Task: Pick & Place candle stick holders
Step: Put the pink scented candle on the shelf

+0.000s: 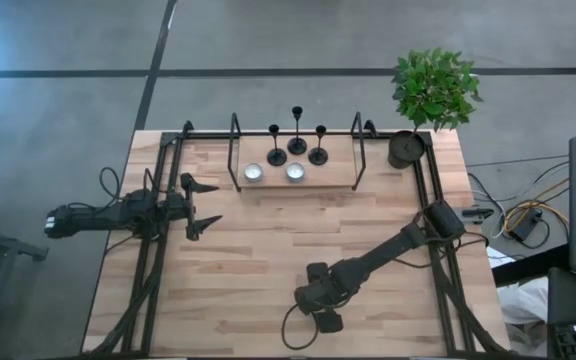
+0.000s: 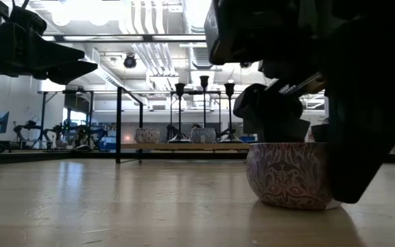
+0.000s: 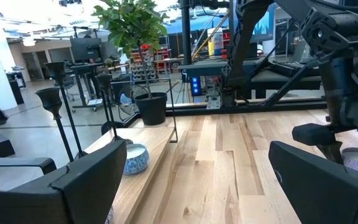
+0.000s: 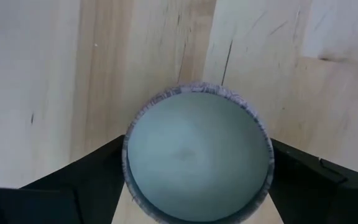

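Observation:
Three black candle stick holders (image 1: pixel 297 140) stand by their round bases on a raised wooden shelf (image 1: pixel 338 172) at the table's far side. They also show in the low view (image 2: pixel 204 110) and in the left wrist view (image 3: pixel 58 106). My left gripper (image 1: pixel 206 205) is open and empty over the table's left part, well short of the shelf. My right gripper (image 1: pixel 318 300) is near the table's near edge, pointing down over a small round patterned bowl (image 4: pixel 197 155) with a pale filling. My right gripper comes at the patterned bowl from above, pointing down. Its two fingers (image 4: pixel 95 171) are open around the bowl on two opposite sides, their tips close to the table. The bowl stands upright with its bottom (image 2: pixel 290 202) on the table.
Two more small bowls (image 1: pixel 253 173) (image 1: pixel 295 172) sit on the shelf in front of the holders. Black upright frames (image 1: pixel 234 150) (image 1: pixel 358 150) stand at the shelf's two ends. A dark pot (image 1: pixel 406 148) with a green plant (image 1: pixel 433 85) stands at the far right corner.

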`<state>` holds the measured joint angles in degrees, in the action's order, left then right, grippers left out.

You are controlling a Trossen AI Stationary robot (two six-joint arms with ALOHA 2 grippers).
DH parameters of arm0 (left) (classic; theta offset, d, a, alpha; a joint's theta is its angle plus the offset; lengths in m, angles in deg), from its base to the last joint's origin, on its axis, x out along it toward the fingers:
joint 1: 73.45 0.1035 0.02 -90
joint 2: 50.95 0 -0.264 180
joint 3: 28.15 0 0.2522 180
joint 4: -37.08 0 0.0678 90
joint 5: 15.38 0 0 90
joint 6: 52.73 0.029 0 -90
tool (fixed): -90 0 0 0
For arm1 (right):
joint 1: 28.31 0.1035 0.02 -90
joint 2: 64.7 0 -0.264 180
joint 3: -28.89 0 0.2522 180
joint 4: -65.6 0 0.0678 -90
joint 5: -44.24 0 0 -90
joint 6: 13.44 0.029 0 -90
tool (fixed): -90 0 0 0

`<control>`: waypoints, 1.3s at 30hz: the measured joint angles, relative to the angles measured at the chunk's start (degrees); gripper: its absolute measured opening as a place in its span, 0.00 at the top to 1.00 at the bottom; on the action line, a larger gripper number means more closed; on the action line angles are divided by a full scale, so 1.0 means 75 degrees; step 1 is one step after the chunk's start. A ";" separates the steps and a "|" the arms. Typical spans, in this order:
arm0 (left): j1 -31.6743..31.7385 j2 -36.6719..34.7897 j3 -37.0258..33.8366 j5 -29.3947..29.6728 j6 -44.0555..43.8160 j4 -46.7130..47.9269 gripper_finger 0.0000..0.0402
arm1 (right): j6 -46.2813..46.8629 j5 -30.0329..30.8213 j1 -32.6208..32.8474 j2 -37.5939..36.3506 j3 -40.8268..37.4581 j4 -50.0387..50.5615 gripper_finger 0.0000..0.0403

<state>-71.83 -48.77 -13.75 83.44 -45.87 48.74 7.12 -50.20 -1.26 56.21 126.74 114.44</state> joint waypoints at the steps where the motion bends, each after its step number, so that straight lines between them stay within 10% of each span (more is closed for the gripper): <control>1: 0.0000 0.0000 0.0000 0.0002 0.0001 -0.0001 0.01 | 0.0000 0.0003 -0.0003 0.0003 0.0000 -0.0011 0.18; 39: -0.0002 0.0001 -0.0003 -0.0004 -0.0001 -0.0001 0.01 | 0.0338 0.0388 -0.0497 -0.0595 -0.0012 0.0862 0.28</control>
<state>-71.84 -48.77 -13.77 83.42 -45.88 48.73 9.66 -47.29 -4.99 51.74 126.65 120.90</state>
